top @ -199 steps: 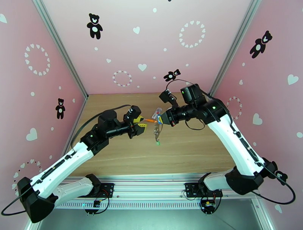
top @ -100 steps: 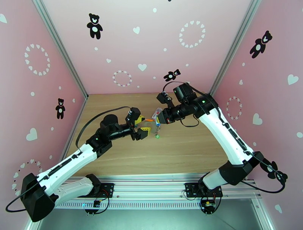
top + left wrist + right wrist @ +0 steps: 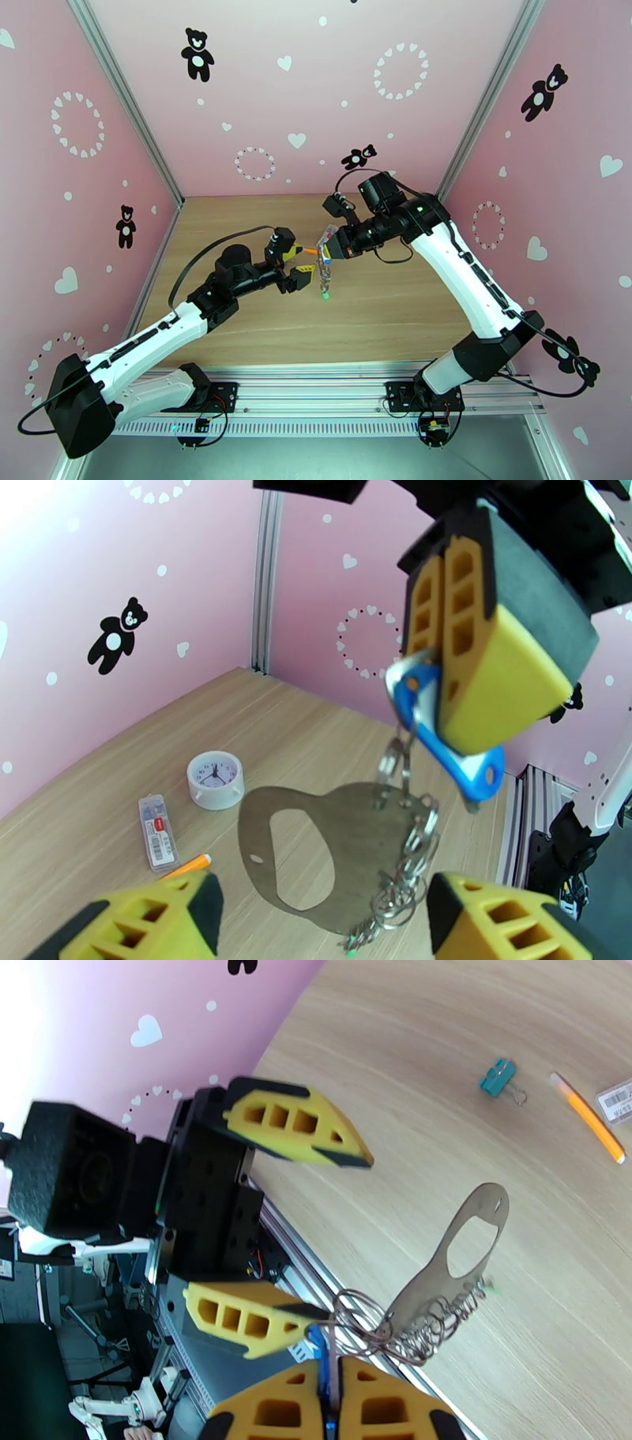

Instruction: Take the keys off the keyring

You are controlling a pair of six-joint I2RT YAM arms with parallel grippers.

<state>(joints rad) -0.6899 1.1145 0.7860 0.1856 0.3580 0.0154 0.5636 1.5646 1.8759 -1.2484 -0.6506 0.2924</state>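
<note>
Right pincer (image 3: 330, 1369) is clamping the blue key (image 3: 454, 752), keyring (image 3: 347, 839) dangling straight down (long axis vertical); left pincer (image 3: 303, 264), jaws apart, is hovering just beside it.

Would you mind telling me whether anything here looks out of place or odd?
Nothing looks spilled or damaged. The one odd sight is the keyring, which dangles in the air above the table, hanging from the blue key pinched in the right hand, with the left hand open close beside it.
</note>
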